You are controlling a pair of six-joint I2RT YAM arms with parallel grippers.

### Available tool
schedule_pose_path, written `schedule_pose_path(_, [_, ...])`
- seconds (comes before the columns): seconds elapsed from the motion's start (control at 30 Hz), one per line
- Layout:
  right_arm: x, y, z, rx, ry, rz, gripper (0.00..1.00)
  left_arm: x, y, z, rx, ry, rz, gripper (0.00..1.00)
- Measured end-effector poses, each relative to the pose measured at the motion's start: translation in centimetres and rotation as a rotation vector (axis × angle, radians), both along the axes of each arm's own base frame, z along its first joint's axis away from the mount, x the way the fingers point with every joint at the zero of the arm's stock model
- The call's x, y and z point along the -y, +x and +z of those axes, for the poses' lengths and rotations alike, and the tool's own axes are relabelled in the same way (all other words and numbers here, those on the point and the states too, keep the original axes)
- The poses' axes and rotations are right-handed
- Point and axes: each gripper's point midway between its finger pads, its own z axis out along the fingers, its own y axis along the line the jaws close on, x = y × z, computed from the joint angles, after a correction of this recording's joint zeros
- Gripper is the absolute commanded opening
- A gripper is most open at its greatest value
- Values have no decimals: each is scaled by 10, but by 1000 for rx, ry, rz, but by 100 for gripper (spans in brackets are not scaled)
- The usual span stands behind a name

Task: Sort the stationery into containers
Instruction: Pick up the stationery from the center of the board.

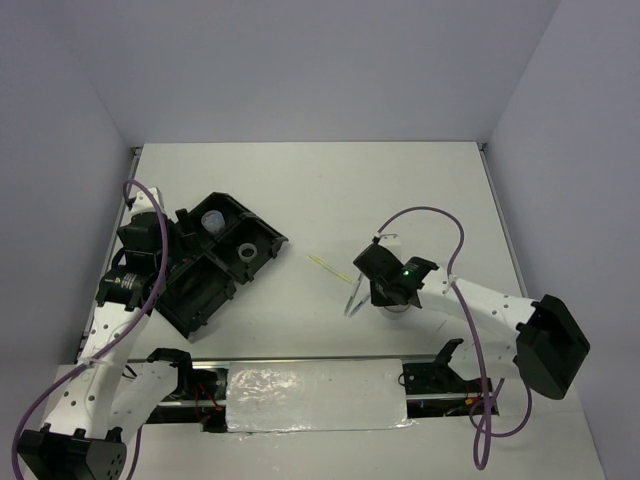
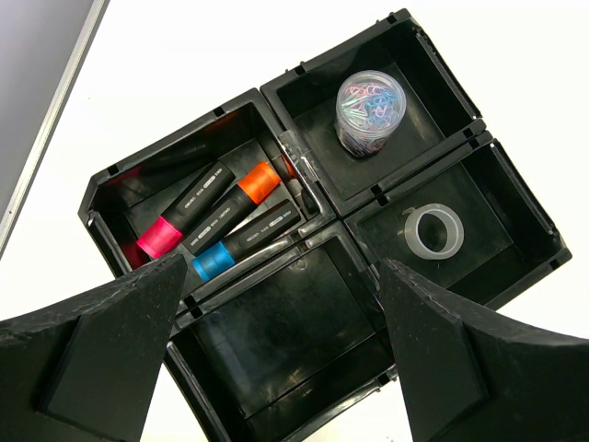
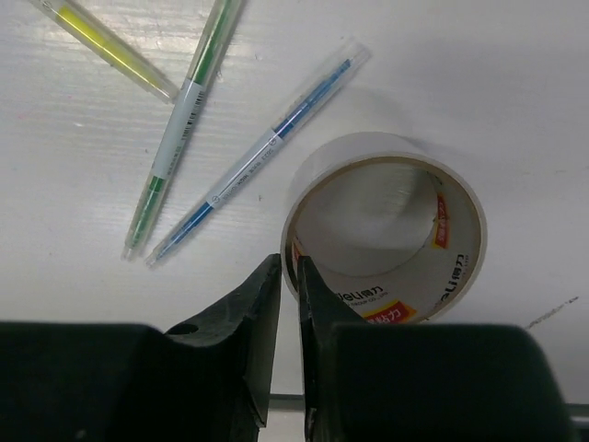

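right gripper [image 3: 287, 267] lower centre, fingers clenched on the left wall of the beige tape roll [image 3: 363, 157], which stands on the table [image 3: 515, 74]. two slim pens [image 3: 258, 152] lie upper left, yellow stick [image 3: 101, 37] beyond them. left gripper [image 2: 285, 276] released, jaws wide above the black tray [image 2: 359, 216]: three highlighters [image 2: 221, 216] in the left compartment, translucent cup [image 2: 368, 110] in the top one, clear ring [image 2: 433, 230] in the right one.

The tray [image 2: 276, 341] is seen as glossy black plastic, the cup [image 2: 370, 112] as clear plastic. The tape [image 3: 368, 216] is smooth and pale; the pens [image 3: 262, 152] are cased in clear plastic. The table [image 3: 515, 83] is matt white.
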Motion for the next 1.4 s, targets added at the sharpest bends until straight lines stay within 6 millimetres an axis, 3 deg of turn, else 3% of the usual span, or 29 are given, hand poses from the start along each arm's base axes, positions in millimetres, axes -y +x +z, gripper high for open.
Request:
schedule_pose_path(0.1, [2, 1, 7, 25, 8, -7, 18, 0, 0, 0, 0, 0, 0, 99])
schedule_pose_path(0.17, [4, 1, 9, 29, 5, -7, 8, 0, 0, 0, 0, 0, 0, 99])
schedule_pose_path(0.23, [4, 0, 8, 27, 4, -7, 7, 0, 0, 0, 0, 0, 0, 99])
schedule_pose_path(0.3, [4, 1, 8, 27, 3, -5, 10, 0, 0, 0, 0, 0, -1, 99])
schedule_pose_path(0.47, [5, 0, 4, 14, -9, -6, 30, 0, 0, 0, 0, 0, -1, 99])
schedule_pose_path(0.93, [0, 0, 3, 4, 6, 4, 31, 0, 1, -1, -6, 1, -2, 99])
schedule_pose_path(1.17, [-2, 3, -13, -35, -18, 1, 26, 1, 1, -2, -6, 0, -4, 99])
schedule_pose_path(1.4, [0, 5, -20, -46, -32, -20, 0, 3, 1, -2, -7, -2, -13, 99])
